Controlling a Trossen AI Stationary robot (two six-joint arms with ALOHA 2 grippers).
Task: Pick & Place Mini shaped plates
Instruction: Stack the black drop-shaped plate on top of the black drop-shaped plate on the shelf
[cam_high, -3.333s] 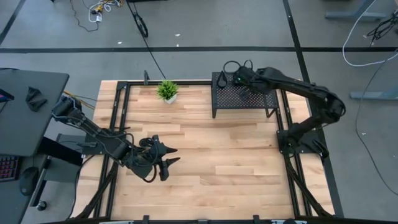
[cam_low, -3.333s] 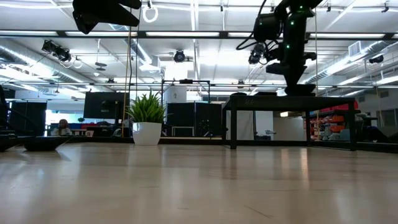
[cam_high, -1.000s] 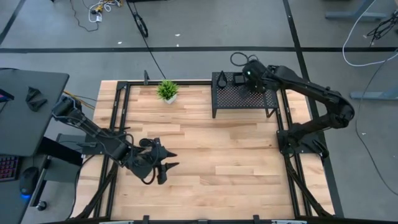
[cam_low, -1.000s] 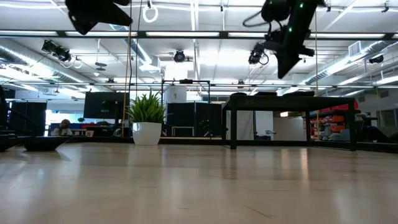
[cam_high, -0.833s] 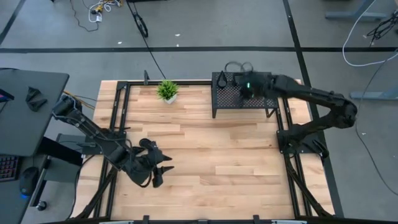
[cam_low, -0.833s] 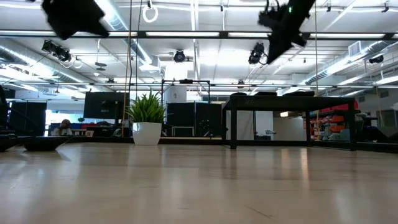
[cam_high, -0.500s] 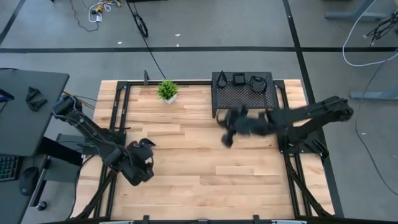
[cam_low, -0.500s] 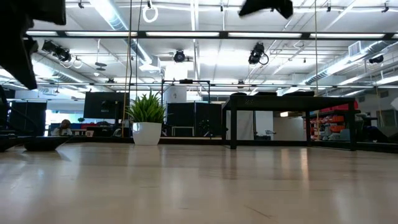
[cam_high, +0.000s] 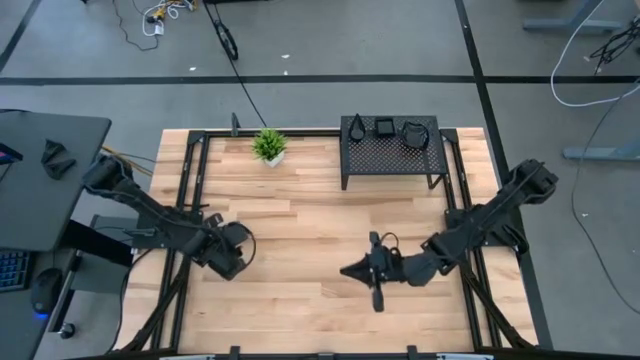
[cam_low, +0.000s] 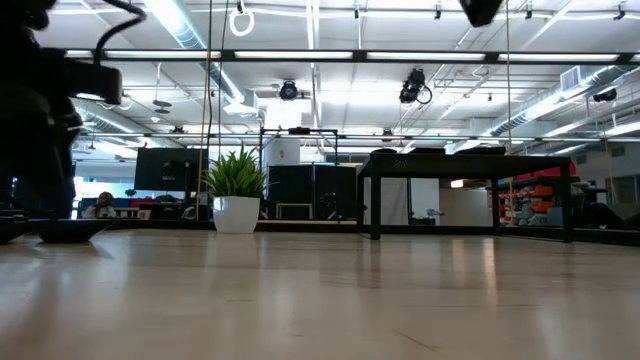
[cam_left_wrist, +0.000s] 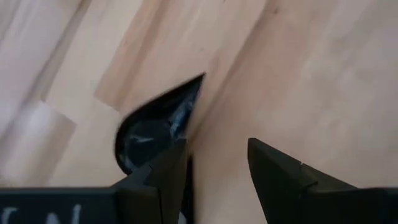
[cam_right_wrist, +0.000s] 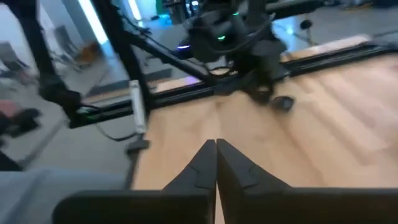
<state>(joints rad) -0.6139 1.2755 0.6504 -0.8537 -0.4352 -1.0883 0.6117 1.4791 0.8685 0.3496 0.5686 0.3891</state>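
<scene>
Plates (cam_high: 385, 129): three on rack (cam_high: 388, 155)

table (cam_high: 300, 220): pale smooth wood | rack (cam_high: 390, 155): black perforated metal | teardrop plate (cam_left_wrist: 152, 127): glossy black

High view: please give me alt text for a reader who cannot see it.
Three small black plates sit on a black perforated rack at the wooden table's far edge, beside a potted plant. The right pincer, shut and empty, hovers over the table's near middle; the left pincer is low at the left side.
</scene>
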